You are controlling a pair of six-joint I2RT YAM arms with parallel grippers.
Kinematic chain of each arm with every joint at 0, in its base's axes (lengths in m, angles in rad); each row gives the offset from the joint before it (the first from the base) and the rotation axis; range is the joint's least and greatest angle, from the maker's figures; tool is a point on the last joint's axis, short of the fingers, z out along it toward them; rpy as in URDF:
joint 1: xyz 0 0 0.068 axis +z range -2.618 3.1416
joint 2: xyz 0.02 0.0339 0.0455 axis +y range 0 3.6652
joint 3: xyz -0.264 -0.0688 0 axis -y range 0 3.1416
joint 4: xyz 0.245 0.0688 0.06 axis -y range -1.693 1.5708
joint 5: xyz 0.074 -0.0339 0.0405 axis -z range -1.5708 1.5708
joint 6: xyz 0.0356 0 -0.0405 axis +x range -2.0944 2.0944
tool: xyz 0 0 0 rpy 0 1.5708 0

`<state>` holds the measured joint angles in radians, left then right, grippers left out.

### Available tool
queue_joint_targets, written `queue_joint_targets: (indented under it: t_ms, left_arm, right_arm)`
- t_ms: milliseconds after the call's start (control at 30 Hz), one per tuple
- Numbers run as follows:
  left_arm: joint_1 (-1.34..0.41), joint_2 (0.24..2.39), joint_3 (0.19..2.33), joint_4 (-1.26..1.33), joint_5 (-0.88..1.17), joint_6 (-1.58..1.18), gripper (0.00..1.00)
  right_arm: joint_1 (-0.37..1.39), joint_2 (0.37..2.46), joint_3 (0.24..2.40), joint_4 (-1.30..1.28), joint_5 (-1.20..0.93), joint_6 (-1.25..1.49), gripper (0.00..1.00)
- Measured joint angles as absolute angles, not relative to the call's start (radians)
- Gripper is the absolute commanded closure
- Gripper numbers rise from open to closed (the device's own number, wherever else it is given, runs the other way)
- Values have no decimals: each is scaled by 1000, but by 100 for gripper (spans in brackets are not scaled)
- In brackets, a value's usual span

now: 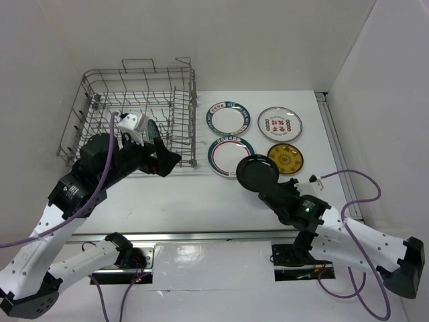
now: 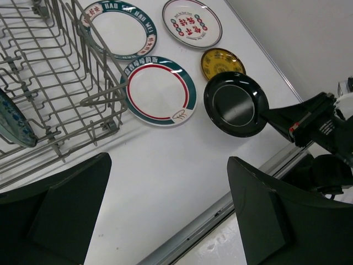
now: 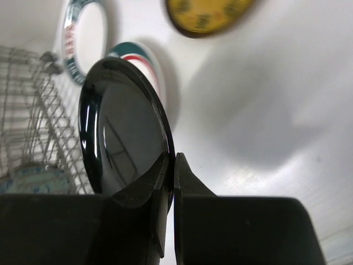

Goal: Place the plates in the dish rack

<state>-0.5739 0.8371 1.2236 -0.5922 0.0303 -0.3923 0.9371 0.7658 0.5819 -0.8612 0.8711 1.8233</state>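
Note:
My right gripper (image 1: 267, 188) (image 3: 172, 158) is shut on the rim of the black plate (image 1: 257, 172) (image 2: 236, 103) (image 3: 121, 132), which is tilted up off the table. Flat on the table lie two white green-rimmed plates (image 1: 228, 119) (image 1: 230, 155), a white plate with red marks (image 1: 279, 123) and a yellow plate (image 1: 285, 157). A pale teal plate (image 1: 153, 129) (image 2: 14, 121) stands among the tines of the dish rack (image 1: 84, 84) (image 2: 55, 83). My left gripper (image 1: 167, 159) (image 2: 168, 160) hangs open and empty at the rack's near right corner.
The rack fills the back left of the table. White walls close in the left, back and right sides. A metal rail (image 1: 201, 236) runs along the table's near edge. A purple cable (image 1: 355, 178) loops beside the right arm.

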Motion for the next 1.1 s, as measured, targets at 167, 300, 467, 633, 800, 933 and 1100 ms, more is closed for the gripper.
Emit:
queue_joint_targets:
  t_ms: [167, 300, 467, 633, 800, 933, 1100]
  left_arm:
    - [-574, 860, 1218, -571, 78, -392, 0]
    - [-574, 897, 1217, -561, 121, -392, 0]
    - [-574, 934, 1217, -556, 181, -392, 0]
    - [-574, 955, 1216, -549, 246, -391, 0]
    - [-574, 965, 1213, -546, 296, -390, 9]
    - [-574, 982, 1209, -546, 312, -390, 10]
    - [-574, 1008, 1204, -547, 307, -390, 14]
  right_arm:
    - [943, 641, 562, -562, 847, 1338, 100]
    - [945, 466, 411, -130, 666, 905, 100]
    - [945, 460, 403, 118, 508, 604, 100]
    - [945, 538, 412, 248, 396, 477, 100]
    - [945, 617, 414, 319, 350, 430, 100]
    - [945, 637, 414, 367, 325, 417, 100]
    - [945, 637, 415, 425, 298, 418, 100]
